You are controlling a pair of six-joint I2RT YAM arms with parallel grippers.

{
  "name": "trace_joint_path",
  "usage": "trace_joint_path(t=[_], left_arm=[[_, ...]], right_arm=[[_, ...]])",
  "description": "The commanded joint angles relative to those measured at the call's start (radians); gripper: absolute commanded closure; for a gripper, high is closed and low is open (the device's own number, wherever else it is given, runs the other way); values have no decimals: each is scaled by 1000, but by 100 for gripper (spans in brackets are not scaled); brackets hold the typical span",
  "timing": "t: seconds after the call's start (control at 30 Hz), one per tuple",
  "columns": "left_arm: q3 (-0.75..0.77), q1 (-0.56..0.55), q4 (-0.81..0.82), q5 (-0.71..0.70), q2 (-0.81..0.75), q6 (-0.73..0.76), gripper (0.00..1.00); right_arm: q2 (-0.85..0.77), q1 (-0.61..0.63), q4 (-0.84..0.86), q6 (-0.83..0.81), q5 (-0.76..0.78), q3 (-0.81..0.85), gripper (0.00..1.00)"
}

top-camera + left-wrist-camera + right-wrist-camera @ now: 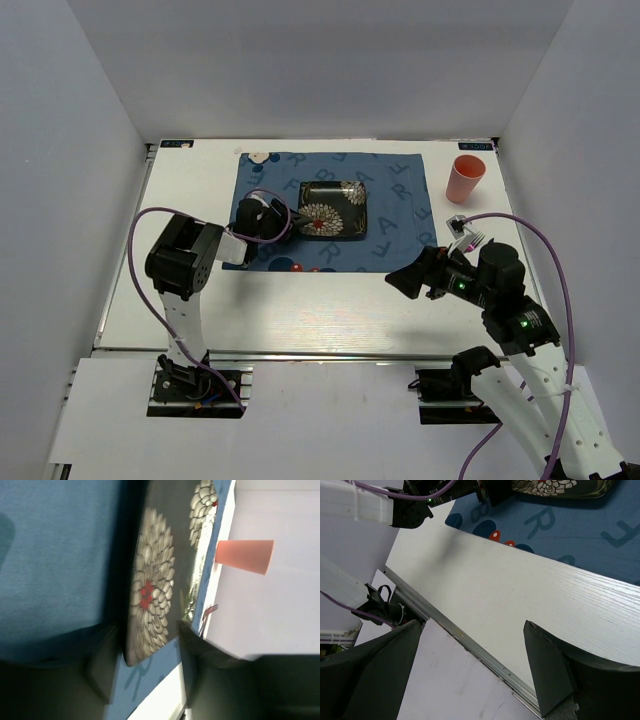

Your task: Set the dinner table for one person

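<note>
From the overhead camera I see the dinner table [330,310], a broad white top that fills the workspace between grey walls, with a metal rail [330,352] along its near edge just ahead of both arm bases. A blue cloth mat [270,180] printed with letters lies on its far middle. On the mat sits a black rectangular plate [335,208] patterned with white flowers that have red centres. A salmon-pink cup [465,178] stands upright on the bare table to the right of the mat, near the far right corner. A fork [470,238] lies on the table nearer to me than the cup, just off the mat's right edge.

The left gripper [290,222] reaches onto the mat at the plate's left end. In its wrist view the two dark fingers [102,670] stand partly apart on either side of the plate's edge, but they are blurred and in shadow, so I cannot tell whether they are pressing on the plate or clear of it.

The right gripper [395,280] hangs above bare table near the mat's near right corner. Its jaws are spread wide with nothing between them; only white tabletop and the rail show in the gap.
</note>
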Motion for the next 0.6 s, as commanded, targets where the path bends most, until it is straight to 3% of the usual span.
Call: trace_joint_path(t=[0.0, 0.07, 0.27, 0.33, 0.57], left_arm=[[18, 7, 32, -14, -86, 4, 38], [15, 7, 24, -19, -101, 4, 32], [-2, 7, -16, -38, -156, 7, 29], [-10, 7, -77, -65, -181, 7, 4], [-28, 7, -229, -100, -277, 24, 2]], right_arm=[[-1, -3, 43, -2, -17, -6, 11], [0, 0, 43, -4, -20, -6, 11], [25, 0, 61, -1, -20, -7, 11], [52, 0, 55, -1, 32, 3, 11], [279, -3, 118, -2, 92, 89, 11]])
